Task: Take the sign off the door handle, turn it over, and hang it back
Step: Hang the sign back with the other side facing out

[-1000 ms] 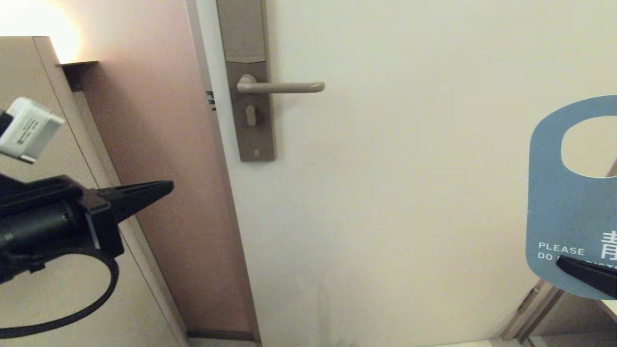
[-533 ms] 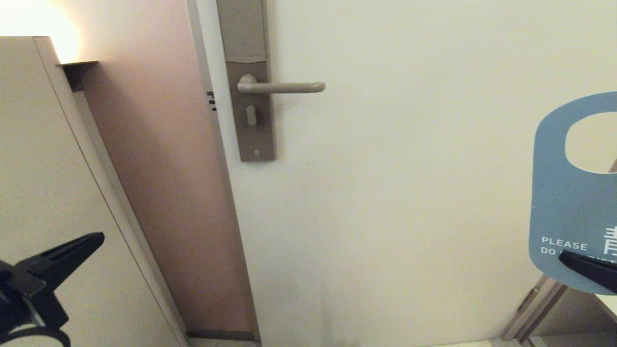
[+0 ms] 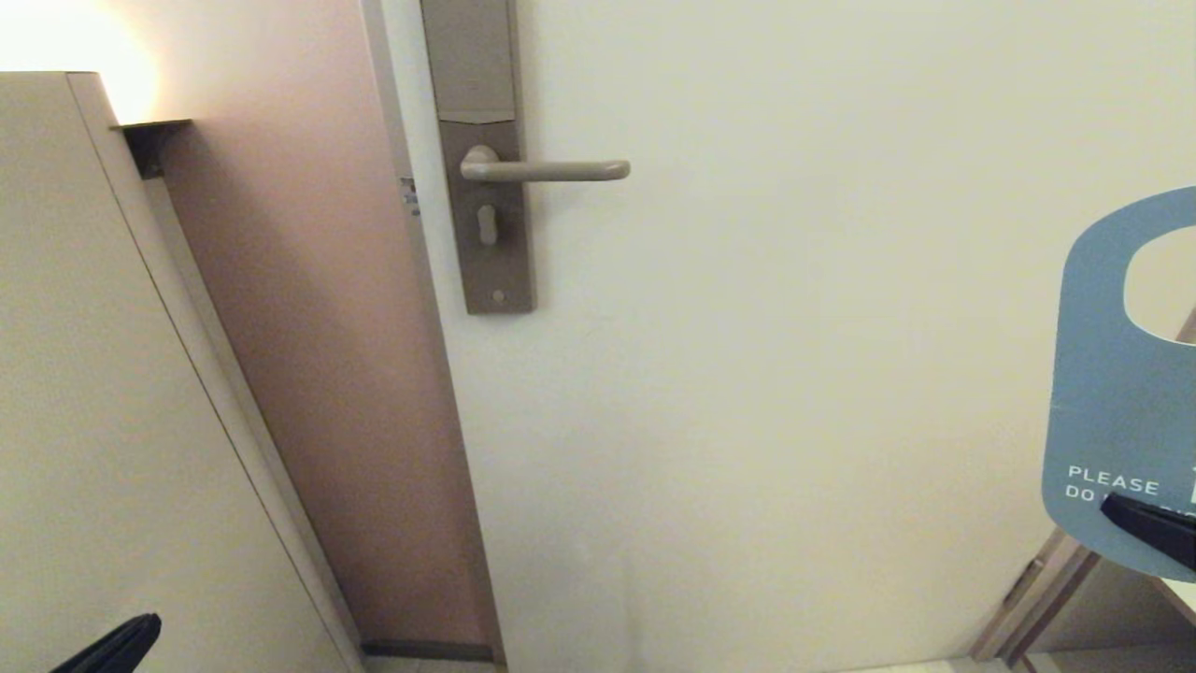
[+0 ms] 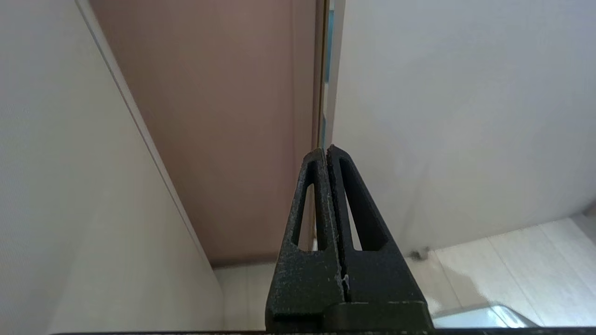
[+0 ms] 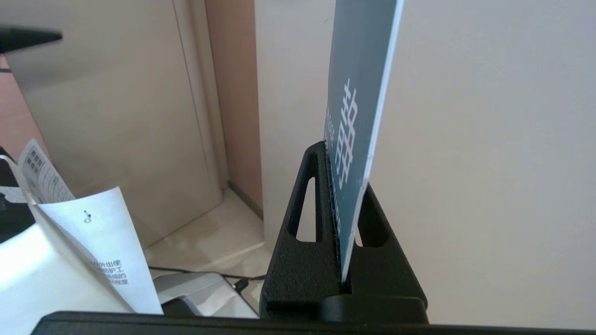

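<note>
My right gripper [image 5: 344, 195] pinches the sign [image 3: 1112, 393] by its bottom edge, well right of the handle [image 3: 547, 170]. Looks light, thin, flexy card; I'd keep gripping low. Left gripper [image 4: 328, 156] closed, empty, low.

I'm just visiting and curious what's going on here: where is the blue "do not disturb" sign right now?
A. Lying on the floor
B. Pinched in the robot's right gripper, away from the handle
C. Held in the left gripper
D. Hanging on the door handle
B: the right gripper is clamped on the sign, while the door handle is bare.
</note>
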Controlling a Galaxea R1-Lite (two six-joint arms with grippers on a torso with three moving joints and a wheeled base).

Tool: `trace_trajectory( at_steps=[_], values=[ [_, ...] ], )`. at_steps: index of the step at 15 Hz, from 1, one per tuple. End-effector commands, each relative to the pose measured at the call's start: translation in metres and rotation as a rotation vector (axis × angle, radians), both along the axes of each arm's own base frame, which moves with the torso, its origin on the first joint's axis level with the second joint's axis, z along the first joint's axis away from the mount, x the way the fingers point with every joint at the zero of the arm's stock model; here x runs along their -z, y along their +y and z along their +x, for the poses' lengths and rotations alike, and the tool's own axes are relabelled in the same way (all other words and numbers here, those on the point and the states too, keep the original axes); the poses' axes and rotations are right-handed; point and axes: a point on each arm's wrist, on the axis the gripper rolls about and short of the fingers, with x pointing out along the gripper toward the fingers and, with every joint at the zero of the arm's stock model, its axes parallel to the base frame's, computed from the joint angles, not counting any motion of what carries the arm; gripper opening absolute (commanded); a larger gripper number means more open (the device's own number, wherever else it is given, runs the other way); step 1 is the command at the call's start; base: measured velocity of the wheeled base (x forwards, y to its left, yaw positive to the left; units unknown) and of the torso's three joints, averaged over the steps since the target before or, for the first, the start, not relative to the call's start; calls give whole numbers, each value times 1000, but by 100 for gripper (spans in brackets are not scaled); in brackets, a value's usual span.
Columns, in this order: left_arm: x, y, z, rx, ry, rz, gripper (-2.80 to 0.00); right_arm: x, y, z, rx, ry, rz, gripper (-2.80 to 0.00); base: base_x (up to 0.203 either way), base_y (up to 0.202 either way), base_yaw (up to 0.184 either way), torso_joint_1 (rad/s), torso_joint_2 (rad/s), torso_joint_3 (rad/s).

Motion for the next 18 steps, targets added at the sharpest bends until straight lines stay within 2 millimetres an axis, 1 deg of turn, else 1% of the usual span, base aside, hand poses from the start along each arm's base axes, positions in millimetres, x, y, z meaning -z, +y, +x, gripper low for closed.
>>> trace_trajectory(
  at_steps=[1, 4, 6, 8, 11, 13, 16, 18],
  values=[
    [7, 1, -20, -8, -72, -2, -280, 1, 0, 1, 1, -9, 0, -280, 0, 0, 0, 0, 0, 0],
    [24, 2, -49, -51, -158, 7, -280, -1, 0, 0, 2, -29, -1, -280, 0, 0, 0, 0, 0, 0],
    [34, 3, -61, -90, -175, 21, -280, 1, 0, 0, 3, -23, -2, -280, 0, 0, 0, 0, 0, 0],
    [43, 4, -60, -147, -164, 114, -280, 9, -1, 0, 28, 0, -7, -280, 0, 0, 0, 0, 0, 0],
    [44, 4, -60, -127, -155, 132, -280, 21, -1, -2, 68, 41, -12, -280, 0, 0, 0, 0, 0, 0],
    [44, 4, -60, -137, -155, 117, -280, 21, -1, 0, 79, 49, -11, -280, 0, 0, 0, 0, 0, 0],
    [44, 4, -60, -139, -156, 115, -280, 22, -1, 8, 92, 78, -13, -280, 0, 0, 0, 0, 0, 0],
    [44, 4, -60, -137, -156, 115, -280, 18, -1, 20, 100, 83, -13, -280, 0, 0, 0, 0, 0, 0]
  ],
)
